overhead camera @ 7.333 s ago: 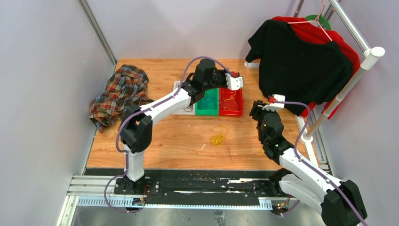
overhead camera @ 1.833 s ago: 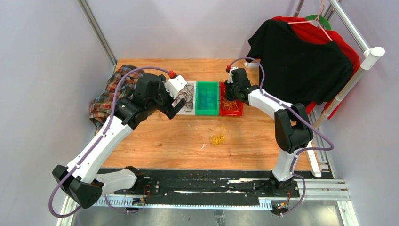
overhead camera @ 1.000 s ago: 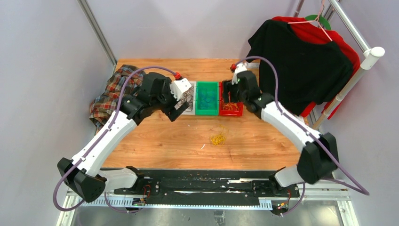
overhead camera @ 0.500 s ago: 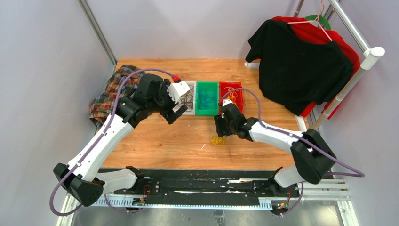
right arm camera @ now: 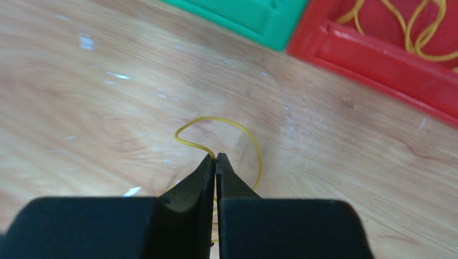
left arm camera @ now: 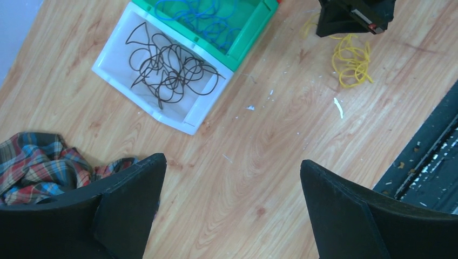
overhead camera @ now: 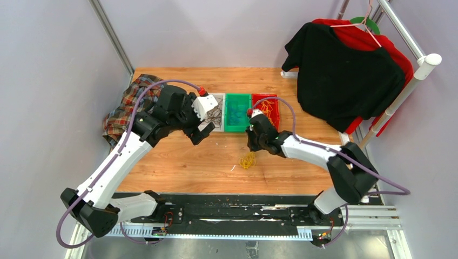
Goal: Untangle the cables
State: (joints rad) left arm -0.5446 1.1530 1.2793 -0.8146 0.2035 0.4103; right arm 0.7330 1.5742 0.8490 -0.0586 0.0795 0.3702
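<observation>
The wooden table [overhead camera: 178, 162] carries a green bin [left arm camera: 248, 38] of blue cables [left arm camera: 200, 13]. The white bin [left arm camera: 110, 62] touching its left side holds dark brown cables [left arm camera: 170, 67]. The red bin [right arm camera: 378, 59] on its right holds yellow cables [right arm camera: 416, 32]. The left gripper [left arm camera: 232, 167] hangs near the green bin's left front, jaws wide apart. The right gripper [right arm camera: 216, 157], just before that bin, is clamped on 1 yellow cable [right arm camera: 216, 117] from the loose bundle [overhead camera: 248, 160].

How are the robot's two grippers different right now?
The left gripper stands wide open; the right gripper is pinched shut. The left gripper holds nothing, while the right gripper nips a yellow cable lying on the table. The left gripper hovers near the white bin of dark cables; the right gripper is near the red bin. Both have black fingers and point down at the table.
</observation>
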